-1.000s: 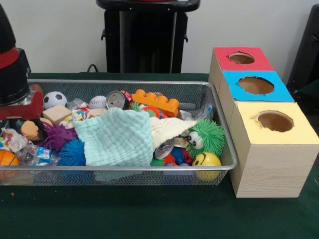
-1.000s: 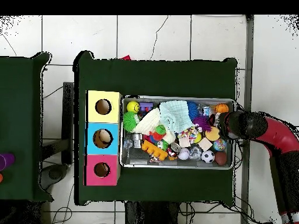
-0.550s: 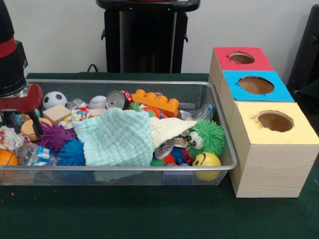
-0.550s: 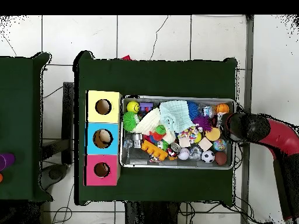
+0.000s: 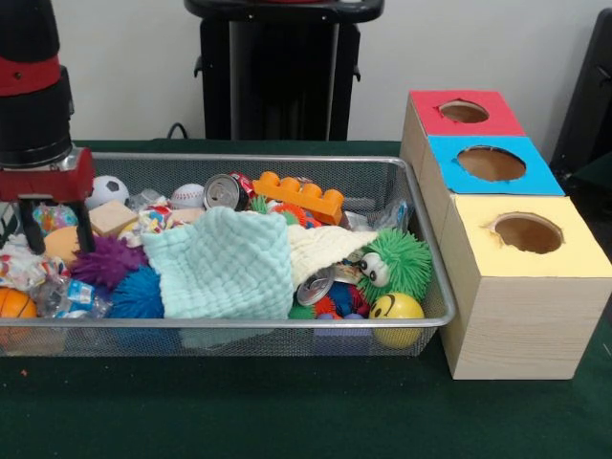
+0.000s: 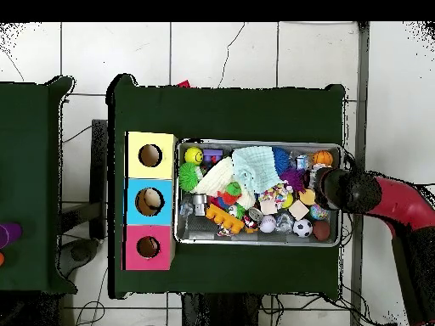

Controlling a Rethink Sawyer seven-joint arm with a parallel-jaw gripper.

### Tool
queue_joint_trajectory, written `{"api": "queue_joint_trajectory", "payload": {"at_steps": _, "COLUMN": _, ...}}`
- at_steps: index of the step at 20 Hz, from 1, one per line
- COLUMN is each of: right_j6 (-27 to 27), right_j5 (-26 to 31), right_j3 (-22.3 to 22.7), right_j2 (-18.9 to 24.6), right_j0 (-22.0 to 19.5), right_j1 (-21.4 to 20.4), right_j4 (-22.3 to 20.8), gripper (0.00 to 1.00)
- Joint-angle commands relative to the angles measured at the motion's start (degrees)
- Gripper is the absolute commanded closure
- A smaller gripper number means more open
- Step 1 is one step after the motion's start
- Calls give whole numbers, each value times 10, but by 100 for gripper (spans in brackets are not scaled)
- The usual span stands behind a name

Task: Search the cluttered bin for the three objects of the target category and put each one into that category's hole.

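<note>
**End effector over bin's end, empty, fingers apart**

End effector hangs at the end of the wire bin farthest from the boxes. Two dark fingers point down with a gap between them, nothing gripped. Tips sit just above the clutter; contact can't be confirmed. Overhead view shows the same: end effector above that end of the bin.

Directly under/around the fingers:
- orange-tan round object between the fingers, low
- purple spiky ball just beside the tips, on the boxes' side
- blue spiky ball nearer the camera than that
- wooden block and soccer ball just behind
- small basketball and crinkled wrappers toward the bin's front corner

Further from the end effector, toward the boxes:
- mint cloth draped across mid-bin, cream cloth partly under it
- baseball, drink can, orange brick along the far wall
- second can poking out below the cloths
- green fuzzy toy with eyes and yellow smiley ball at the far end

Three boxes stand on the green surface just past that end, well away from the end effector: yellow box, blue box, red box, each with a round hole on top. Target category can't be told from the frames.
</note>
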Motion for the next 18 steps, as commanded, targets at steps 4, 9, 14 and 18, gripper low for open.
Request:
{"api": "queue_joint_trajectory", "payload": {"at_steps": 4, "right_j6": 147, "right_j5": -90, "right_j3": 70, "right_j2": -69, "right_j0": 54, "right_j1": 10, "right_j4": 22, "gripper": 0}}
{"api": "queue_joint_trajectory", "payload": {"at_steps": 9, "right_j6": 148, "right_j5": -118, "right_j3": 55, "right_j2": -91, "right_j0": 77, "right_j1": 36, "right_j4": 41, "gripper": 0}}
{"api": "queue_joint_trajectory", "payload": {"at_steps": 14, "right_j6": 166, "right_j5": -150, "right_j3": 49, "right_j2": -114, "right_j0": 107, "right_j1": 55, "right_j4": 64, "gripper": 0}}
{"api": "queue_joint_trajectory", "payload": {"at_steps": 18, "right_j6": 189, "right_j5": -181, "right_j3": 55, "right_j2": -140, "right_j0": 137, "right_j1": 64, "right_j4": 86, "gripper": 0}}
